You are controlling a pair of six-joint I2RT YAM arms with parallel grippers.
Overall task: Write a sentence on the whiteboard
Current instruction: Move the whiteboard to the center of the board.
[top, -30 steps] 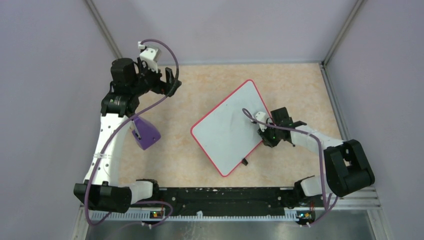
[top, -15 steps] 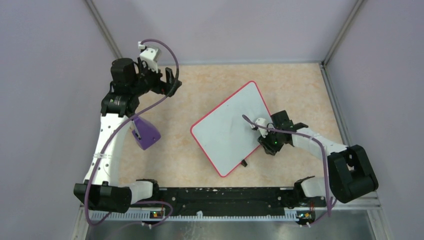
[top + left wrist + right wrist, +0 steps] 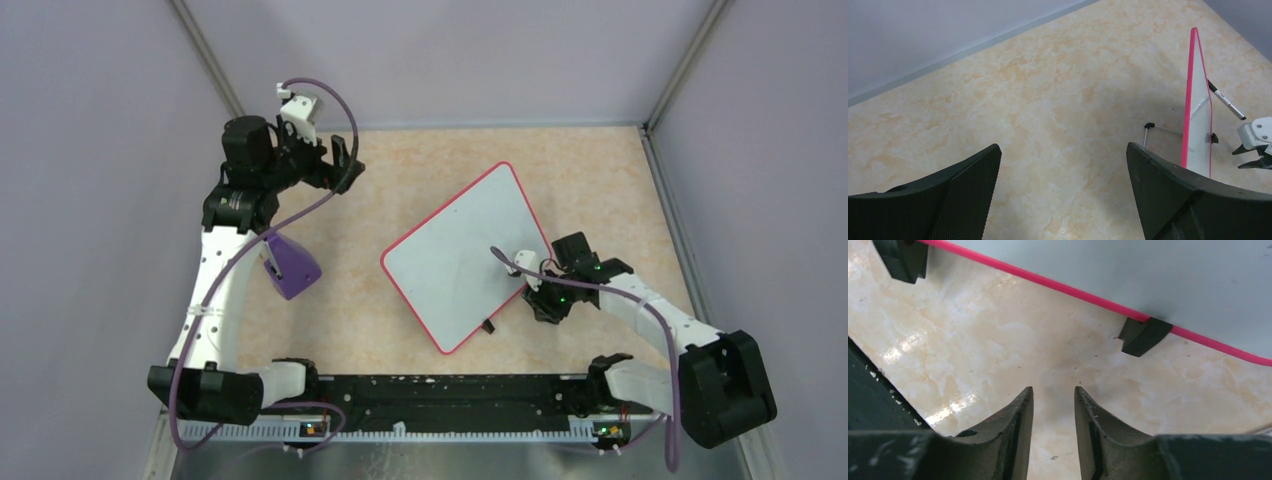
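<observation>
Board: the whiteboard [image 3: 455, 255] stands tilted on its feet [image 3: 1144, 335] in the middle of the desk [image 3: 600, 180], turned at an angle, with one corner toward the back wall.
Writing: no lettering shows on the face in the top view, and the left wrist view sees the board only edge-on.
Marker: a marker [image 3: 1226, 103] shows just past the board's far side, near the right arm. Neither gripper has it, and I cannot tell whether it lies flat or leans.
Right gripper [image 3: 1053, 402]: low over the desk just beside the board's footed edge, jaws a narrow gap apart with nothing between them.
Left gripper [image 3: 1063, 147]: spread wide and empty, raised near the back-left corner, well apart from the board.
Other: a purple block [image 3: 290, 265] sits by the left arm.
Progress: judged early, since the face looks blank and no pen is in hand.
Left to do: pick up the marker, bring its tip to the face, and write the whole sentence.
</observation>
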